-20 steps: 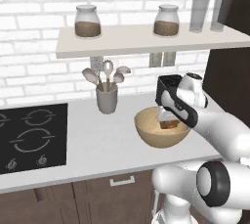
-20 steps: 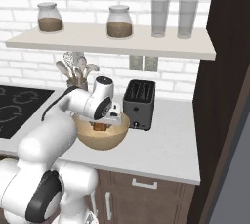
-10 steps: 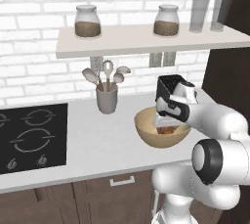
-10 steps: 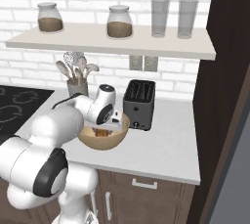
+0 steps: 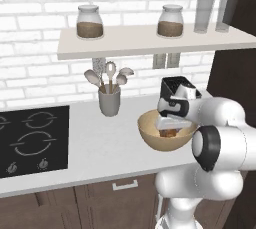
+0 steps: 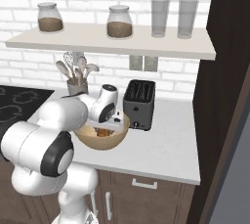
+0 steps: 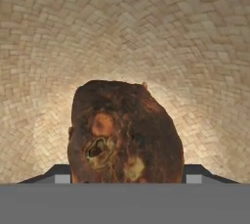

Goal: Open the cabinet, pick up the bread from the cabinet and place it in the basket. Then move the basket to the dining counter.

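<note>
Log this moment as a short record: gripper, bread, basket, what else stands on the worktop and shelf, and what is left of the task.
gripper: lowered into the basket, jaws apart on either side of the bread
bread: dark brown, down inside the basket between the finger tips
basket: tan bowl on the white worktop, in front of the toaster
worktop, other: utensil holder, black hob
shelf: two jars, two glasses
left to do: basket not yet moved to the dining counter
</note>
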Tool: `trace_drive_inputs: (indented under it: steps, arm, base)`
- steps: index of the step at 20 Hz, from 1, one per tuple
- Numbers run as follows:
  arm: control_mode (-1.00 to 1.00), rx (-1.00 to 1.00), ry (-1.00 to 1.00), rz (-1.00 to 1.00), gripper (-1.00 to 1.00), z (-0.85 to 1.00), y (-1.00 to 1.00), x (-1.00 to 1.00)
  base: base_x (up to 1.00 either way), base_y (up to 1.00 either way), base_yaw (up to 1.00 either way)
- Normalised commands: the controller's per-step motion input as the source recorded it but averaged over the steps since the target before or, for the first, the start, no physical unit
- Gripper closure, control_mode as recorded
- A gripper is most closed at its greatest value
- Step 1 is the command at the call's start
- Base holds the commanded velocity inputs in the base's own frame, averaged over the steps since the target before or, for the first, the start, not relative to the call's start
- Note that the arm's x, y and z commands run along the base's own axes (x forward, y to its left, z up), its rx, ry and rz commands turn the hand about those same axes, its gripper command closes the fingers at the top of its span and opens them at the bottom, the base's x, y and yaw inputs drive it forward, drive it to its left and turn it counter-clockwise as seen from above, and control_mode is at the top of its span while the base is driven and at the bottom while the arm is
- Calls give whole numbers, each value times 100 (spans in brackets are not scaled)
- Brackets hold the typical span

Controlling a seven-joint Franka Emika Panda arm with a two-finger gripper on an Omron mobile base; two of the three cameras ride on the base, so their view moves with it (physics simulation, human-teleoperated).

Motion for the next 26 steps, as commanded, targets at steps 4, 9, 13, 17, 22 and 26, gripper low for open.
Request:
trace_drive_inputs:
  steps: [4,9,13,17,22,26]
  arm:
    - [-100,0,-5,0,-100,0,0,0]
    - [-100,0,-11,0,-100,0,0,0]
    - [-100,1,-10,0,-100,17,0,-1]
    - [-100,6,0,-3,-100,46,0,-19]
    - [-100,1,0,-4,-100,61,0,-27]
    - [-100,0,-3,-1,-100,58,-13,-33]
  base:
    - [0,0,0]
    - [0,0,0]
    - [0,0,0]
    - [0,0,0]
    - [0,0,0]
    - [0,0,0]
